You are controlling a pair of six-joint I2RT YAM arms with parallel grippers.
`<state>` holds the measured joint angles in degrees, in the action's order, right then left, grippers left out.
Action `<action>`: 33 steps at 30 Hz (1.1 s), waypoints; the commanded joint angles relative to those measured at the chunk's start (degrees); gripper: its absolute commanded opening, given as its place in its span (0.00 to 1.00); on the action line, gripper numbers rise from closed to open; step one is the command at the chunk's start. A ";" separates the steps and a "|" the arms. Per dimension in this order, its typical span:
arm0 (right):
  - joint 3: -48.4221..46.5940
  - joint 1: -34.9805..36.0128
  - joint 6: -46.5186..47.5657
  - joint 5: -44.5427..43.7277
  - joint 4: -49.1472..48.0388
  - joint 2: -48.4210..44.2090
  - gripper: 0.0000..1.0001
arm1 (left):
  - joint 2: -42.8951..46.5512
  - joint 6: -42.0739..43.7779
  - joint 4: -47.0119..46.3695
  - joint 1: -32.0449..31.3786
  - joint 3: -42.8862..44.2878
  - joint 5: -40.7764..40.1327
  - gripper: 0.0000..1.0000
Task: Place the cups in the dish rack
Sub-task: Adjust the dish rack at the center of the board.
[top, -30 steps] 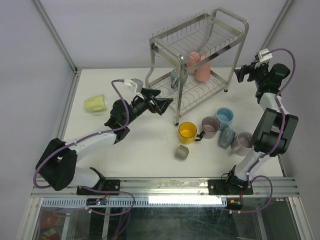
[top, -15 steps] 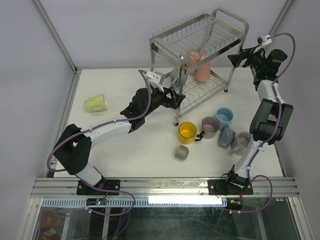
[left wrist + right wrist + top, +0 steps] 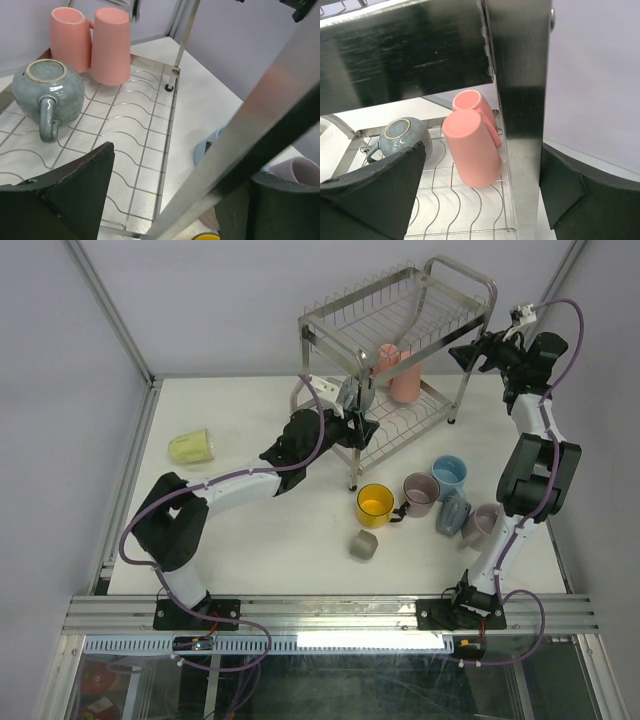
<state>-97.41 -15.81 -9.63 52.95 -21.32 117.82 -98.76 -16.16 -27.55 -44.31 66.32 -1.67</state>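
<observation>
No legible text, label, brand, number or sign is found in any view. Faint pale marks are noted on the grey-blue mug (image 3: 400,135) lying in the dish rack (image 3: 517,125); they cannot be read.

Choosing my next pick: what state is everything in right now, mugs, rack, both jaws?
Dish rack: upright, three mugs on lower tier.
Pink mugs: standing on end in rack.
Racked grey-blue mug: apparently upside down.
Yellow mug: upright on table.
Light blue mug: upright on table.
Pale green mug: on its side.
Left jaws: open, around a rack post.
Right jaws: open, around a rack post.
</observation>
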 commanded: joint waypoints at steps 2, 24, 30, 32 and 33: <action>-4.10 0.52 -2.03 1.90 4.58 0.21 0.90 | -2.88 2.53 -4.79 -0.51 5.29 -3.32 0.65; -3.18 0.43 11.31 -5.90 -6.10 0.05 0.49 | 1.22 12.21 -8.24 1.79 -1.36 2.60 0.00; -0.37 0.52 8.71 -1.37 -12.91 -4.85 0.00 | 1.47 14.23 -8.83 4.19 -2.46 7.40 0.00; -0.23 0.50 8.35 -0.81 -14.18 -6.23 0.00 | 1.54 14.62 -9.19 5.05 -2.88 8.82 0.00; -0.09 0.52 8.19 -0.54 -14.73 -6.86 0.00 | 1.60 14.65 -9.35 5.69 -3.13 9.37 0.00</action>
<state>-96.73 -14.68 -0.25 50.22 -26.28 119.72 -100.09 -2.94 -35.42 -41.58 64.51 6.57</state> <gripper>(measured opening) 0.264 0.098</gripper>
